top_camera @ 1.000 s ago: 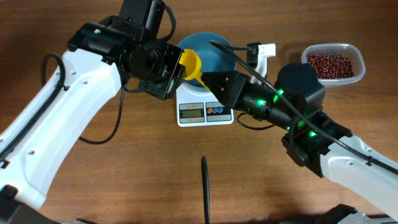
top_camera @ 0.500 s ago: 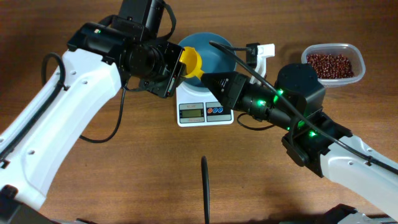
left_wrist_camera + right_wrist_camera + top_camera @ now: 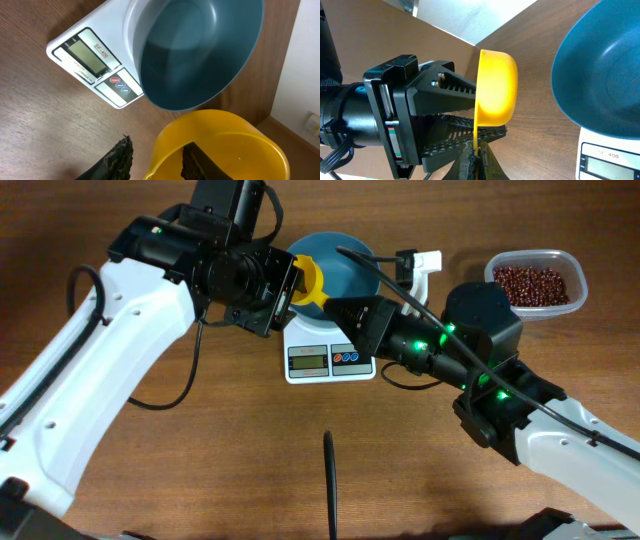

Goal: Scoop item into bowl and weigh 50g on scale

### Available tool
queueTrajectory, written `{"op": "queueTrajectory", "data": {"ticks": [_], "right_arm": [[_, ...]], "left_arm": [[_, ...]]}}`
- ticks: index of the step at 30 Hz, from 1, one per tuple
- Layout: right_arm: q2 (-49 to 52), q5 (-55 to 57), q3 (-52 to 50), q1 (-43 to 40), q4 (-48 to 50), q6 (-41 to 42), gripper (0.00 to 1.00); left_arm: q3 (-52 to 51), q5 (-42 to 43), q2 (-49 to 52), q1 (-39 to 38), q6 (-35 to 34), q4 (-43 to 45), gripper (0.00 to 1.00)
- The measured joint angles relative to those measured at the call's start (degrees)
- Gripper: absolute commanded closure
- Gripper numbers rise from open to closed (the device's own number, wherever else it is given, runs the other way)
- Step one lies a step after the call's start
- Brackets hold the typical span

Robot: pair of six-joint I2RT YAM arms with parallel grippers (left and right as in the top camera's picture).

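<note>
The brown wooden surface (image 3: 200,470) carries a white scale (image 3: 330,361), a clear tub (image 3: 579,280) of beans (image 3: 535,285) well to its right, and a thin black strip (image 3: 330,480) nearer the front.

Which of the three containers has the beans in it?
The clear tub at the far right; the blue bowl and yellow scoop are empty.

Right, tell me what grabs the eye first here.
A bright yellow scoop hangs mid-table between both arms: the right gripper pinches its handle while the left gripper straddles its rim. Right beside it, the empty blue bowl sits on the white scale. Far right on the table, a clear tub holds the red-brown beans.
</note>
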Motion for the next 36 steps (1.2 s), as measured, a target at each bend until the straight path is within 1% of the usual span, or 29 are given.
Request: {"op": "queueTrajectory", "data": {"ticks": [2, 3, 4, 5, 7, 8, 9, 10, 12, 13, 14, 15, 16, 18, 20, 21, 22, 23, 24, 26, 28, 30, 33, 34, 35, 36], "right_arm": [[0.0, 0.6, 0.0, 0.0, 0.0, -1.4, 0.96], [0.0, 1.2, 0.0, 0.0, 0.0, -2.0, 0.96], [0.0, 1.9, 0.0, -0.4, 0.4, -2.6, 0.96], [0.0, 2.1, 0.0, -1.2, 0.5, -3.0, 0.96], [0.0, 2.4, 0.1, -4.2, 0.7, -3.2, 0.96], [0.0, 2.2, 0.2, -5.7, 0.5, -3.3, 0.96], [0.0, 1.9, 0.2, -7.5, 0.9, -3.4, 0.96], [0.0, 1.3, 0.2, -8.7, 1.4, -3.4, 0.96], [-0.5, -0.6, 0.2, -11.4, 1.7, -3.4, 0.96], [-1.3, -1.1, 0.2, -12.9, 1.6, -3.4, 0.96], [-2.6, -1.5, 0.2, -14.7, 1.0, -3.6, 0.96], [-4.3, -1.6, 0.2, -16.5, -0.1, -3.8, 0.96], [-5.5, -1.8, 0.3, -17.7, -1.7, -4.2, 0.96], [-8.8, -2.0, 0.4, -21.4, -5.6, -4.5, 0.96], [-11.3, -2.2, 0.4, -24.3, -8.9, -4.9, 0.96], [-13.0, -2.2, 0.5, -26.1, -11.2, -6.4, 0.96], [-14.3, -2.3, 1.4, -27.7, -15.1, -7.4, 0.96], [-15.5, -2.4, 3.8, -29.1, -25.1, -9.6, 0.96], [-16.0, -2.0, 6.2, -30.6, -32.2, -11.9, 0.96], [-16.4, 1.9, 15.2, -32.8, -48.8, -18.2, 0.96], [-16.3, 6.0, 24.8, -33.0, -61.9, -24.4, 0.96], [-16.8, 8.2, 30.6, -33.0, -67.4, -28.2, 0.96], [-18.2, 9.6, 31.8, -33.0, -69.2, -31.3, 0.96], [-18.5, 9.9, 31.8, -33.0, -69.4, -32.9, 0.96], [-18.8, 10.1, 31.8, -33.0, -69.6, -34.4, 0.96], [-18.9, 10.5, 31.8, -33.0, -69.8, -35.9, 0.96]], "left_arm": [[0.0, 0.0, 0.0, 0.1, 0.8, 1.1, 0.66], [0.0, 0.2, 0.0, 0.3, 2.4, 3.2, 0.62], [0.1, 0.6, 0.0, 0.5, 4.7, 4.7, 0.61], [0.5, 0.9, 0.0, 0.6, 7.7, 6.0, 0.56], [3.5, 1.1, 0.0, 0.7, 15.3, 7.1, 0.39], [5.4, 1.1, 0.1, 0.7, 19.1, 7.5, 0.23], [8.8, 1.1, 0.1, 0.7, 25.6, 8.0, 0.18], [10.8, 1.1, 0.1, 0.8, 29.2, 7.8, 0.10], [14.6, 1.1, 0.1, 0.7, 40.4, 5.7, 0.01], [15.2, 1.1, 0.1, 0.8, 43.1, 4.3, 0.01], [15.6, 1.1, 0.1, 0.8, 48.6, 1.8, 0.01], [15.8, 0.8, 0.1, 0.7, 51.3, 0.1, 0.01], [15.8, 0.0, 0.1, 0.7, 52.7, -1.1, 0.01], [16.1, -6.8, 0.1, 0.8, 55.5, -9.4, 0.01], [16.2, -11.1, 0.1, 0.8, 56.9, -15.8, 0.01], [16.2, -12.8, 0.1, 0.8, 59.0, -17.5, 0.01], [16.2, -14.0, 0.1, 0.8, 62.0, -18.5, 0.01], [16.2, -14.3, 0.1, 0.8, 64.1, -18.8, 0.01], [16.1, -14.7, 0.1, 0.8, 66.5, -19.6, 0.01], [16.1, -15.2, 0.1, 0.8, 69.8, -19.9, 0.01], [16.1, -15.5, 0.1, 0.8, 71.5, -19.9, 0.01], [16.1, -15.5, 0.1, 0.8, 72.1, -19.7, 0.01], [16.1, -15.1, 0.1, 0.8, 72.1, -19.7, 0.01], [16.1, -14.6, 0.1, 0.8, 72.3, -19.8, 0.04], [15.6, -13.6, 0.1, 0.8, 73.0, -19.7, 0.10], [14.6, -12.7, 0.1, 0.8, 73.6, -19.6, 0.20]]}}
